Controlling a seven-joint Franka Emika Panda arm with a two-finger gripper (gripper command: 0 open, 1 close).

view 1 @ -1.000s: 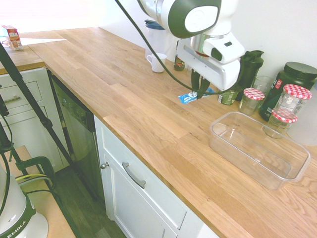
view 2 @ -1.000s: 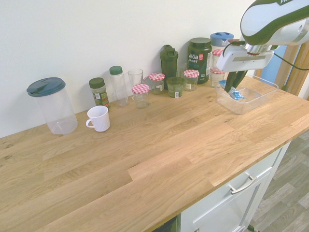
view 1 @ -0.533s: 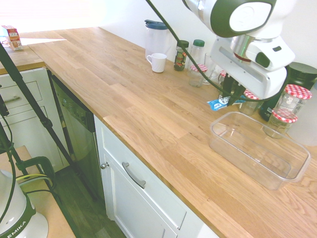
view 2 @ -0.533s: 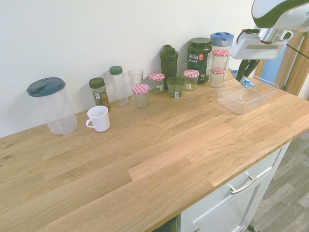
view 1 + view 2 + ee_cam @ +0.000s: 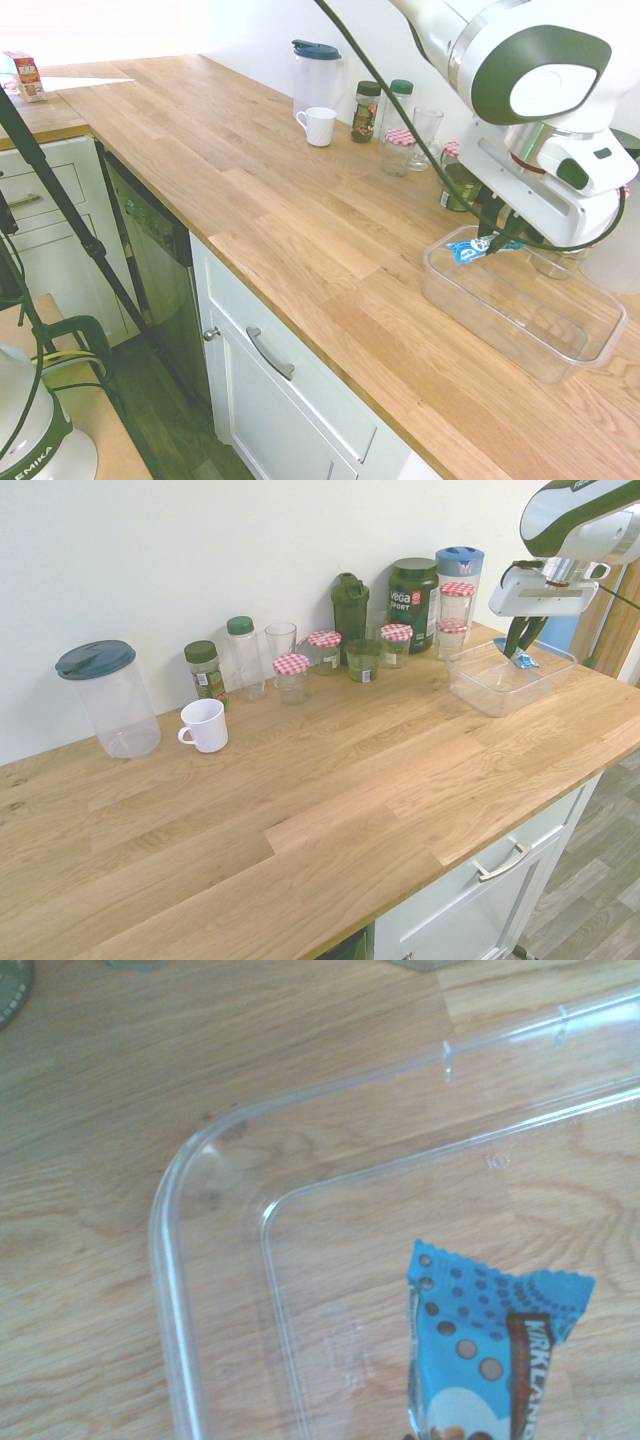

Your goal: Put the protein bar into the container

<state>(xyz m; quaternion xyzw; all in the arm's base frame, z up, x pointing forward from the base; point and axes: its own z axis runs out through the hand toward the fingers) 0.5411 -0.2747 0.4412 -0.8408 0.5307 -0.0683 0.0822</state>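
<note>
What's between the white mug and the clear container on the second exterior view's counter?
Between mug and container, second exterior view: bare wooden counter; jars stand farther back.

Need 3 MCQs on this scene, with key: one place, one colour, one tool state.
1. Where is the bar?
A) beside the mug
B) over the tub
C) on a jar lid

2. Wrapper's main colour?
A) blue
B) red
C) yellow

3. Tool state?
A) open, empty
B) shut, empty
C) shut on the bar

1 B: the wrist view shows the bar within the outline of the tub.
2 A: its wrapper shows blue there.
3 C: the bar hangs from the tool in the first exterior view.
</note>
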